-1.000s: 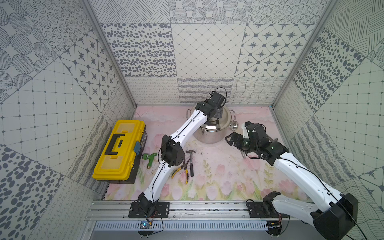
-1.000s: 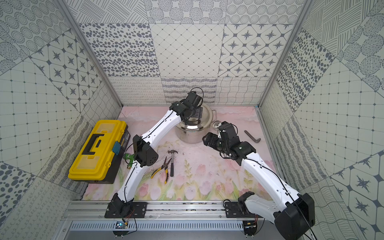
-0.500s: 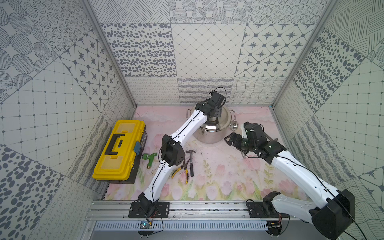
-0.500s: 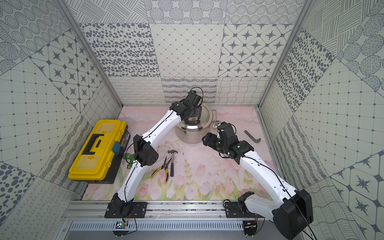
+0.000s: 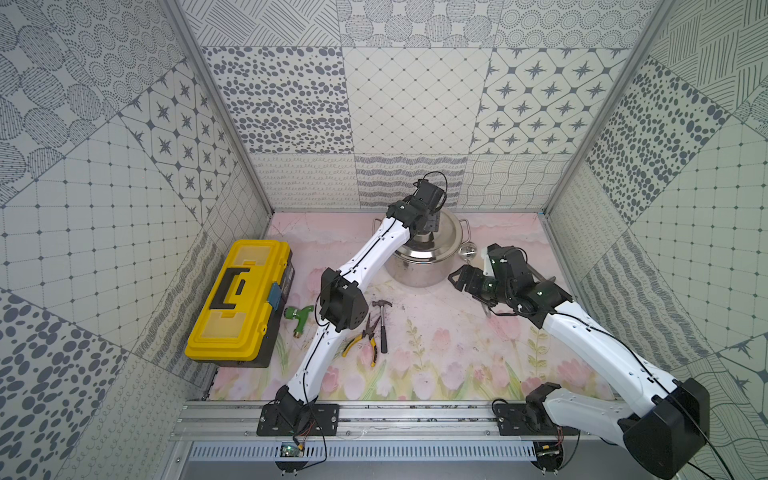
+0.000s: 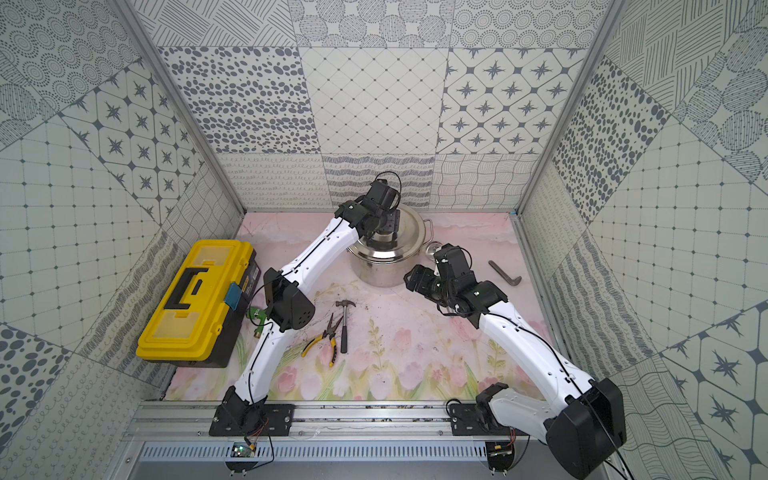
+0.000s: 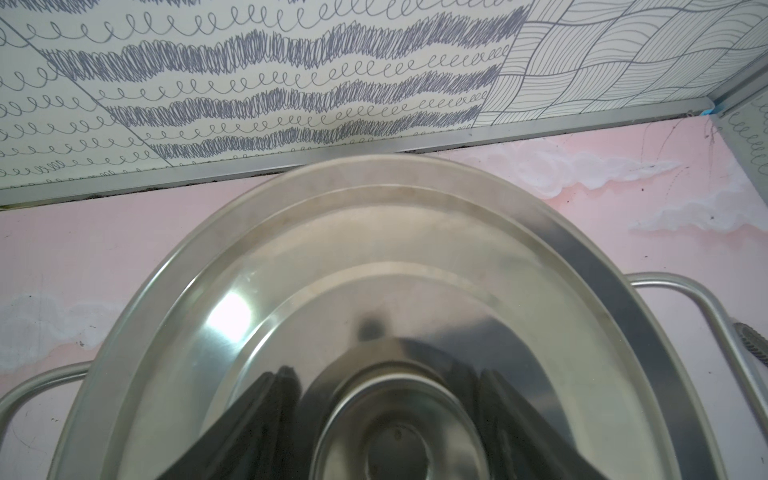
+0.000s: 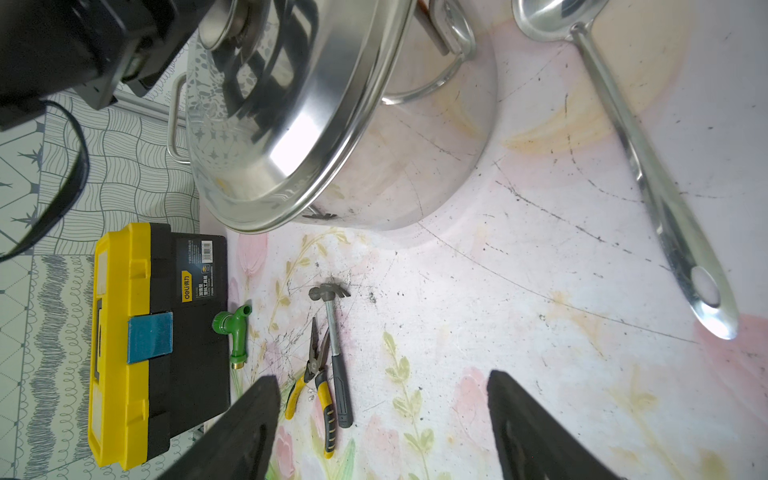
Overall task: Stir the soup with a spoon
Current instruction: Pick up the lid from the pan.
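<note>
The steel pot point(image 5: 419, 272) point(image 6: 380, 272) point(image 8: 415, 145) stands at the back of the mat with its round lid point(image 5: 451, 232) point(image 6: 409, 226) point(image 7: 374, 232) point(image 8: 270, 137) on it, so the soup is hidden. My left gripper point(image 5: 424, 233) point(image 6: 384, 233) point(image 7: 386, 374) reaches down onto the lid, its fingers open on both sides of the knob point(image 7: 399, 436). The spoon point(image 8: 648, 178), a long steel ladle, lies flat on the mat right of the pot, with its bowl point(image 5: 467, 251) point(image 6: 432, 248) near the pot's handle. My right gripper point(image 5: 455, 279) point(image 6: 411, 278) point(image 8: 382, 376) hangs open and empty beside the spoon.
A yellow toolbox point(image 5: 239, 299) sits at the left. A green tap fitting point(image 5: 299, 316), pliers point(image 5: 365, 340) and a hammer point(image 5: 382, 324) lie mid-mat. A hex key point(image 6: 505, 274) lies at the right wall. The back wall stands close behind the pot.
The left jaws have shifted slightly left, still open around the lid's knob. The right gripper has edged slightly toward the pot. The pot, lid and spoon have not moved.
</note>
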Motion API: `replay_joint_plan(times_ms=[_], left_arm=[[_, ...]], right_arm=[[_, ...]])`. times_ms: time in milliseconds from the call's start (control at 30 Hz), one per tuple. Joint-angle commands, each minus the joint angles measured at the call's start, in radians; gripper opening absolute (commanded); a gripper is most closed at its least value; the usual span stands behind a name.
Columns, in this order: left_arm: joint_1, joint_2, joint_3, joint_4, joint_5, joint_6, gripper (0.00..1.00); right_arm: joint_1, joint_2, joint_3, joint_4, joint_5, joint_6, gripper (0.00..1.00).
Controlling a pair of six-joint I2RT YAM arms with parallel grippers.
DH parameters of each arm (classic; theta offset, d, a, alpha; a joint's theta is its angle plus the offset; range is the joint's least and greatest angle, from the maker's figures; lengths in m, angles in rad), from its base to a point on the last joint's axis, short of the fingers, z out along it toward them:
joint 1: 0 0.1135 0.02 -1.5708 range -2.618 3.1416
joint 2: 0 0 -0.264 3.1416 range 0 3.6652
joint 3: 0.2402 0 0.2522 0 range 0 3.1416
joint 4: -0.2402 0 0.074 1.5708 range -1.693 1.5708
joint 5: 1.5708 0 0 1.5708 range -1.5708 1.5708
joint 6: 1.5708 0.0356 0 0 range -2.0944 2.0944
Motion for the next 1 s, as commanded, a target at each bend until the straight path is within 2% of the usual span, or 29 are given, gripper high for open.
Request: replay_joint_plan(times_ms=[0,167,333,633,767,967], left_arm=[[0.007,-0.013,-0.001,-0.105,0.053,-0.032,0.76],[-0.008,-0.015,-0.001,-0.11,0.066,-0.021,0.75],[-0.031,-0.02,-0.006,-0.117,0.047,0.002,0.69],[-0.034,-0.046,-0.081,-0.121,0.029,-0.008,0.67],[-0.034,-0.046,-0.08,-0.117,0.021,0.0,0.61],[-0.035,-0.046,-0.078,-0.106,0.035,0.016,0.4]], right_arm=[[0.012,-0.02,-0.003,0.041,0.015,0.018,0.83],[0.024,-0.031,-0.023,0.041,0.031,0.031,0.83],[0.035,-0.035,-0.035,0.043,0.044,0.044,0.83],[0.049,-0.038,-0.028,0.049,0.064,0.049,0.83],[0.054,-0.05,-0.037,0.048,0.074,0.055,0.82],[0.056,-0.074,-0.057,0.049,0.087,0.064,0.83]])
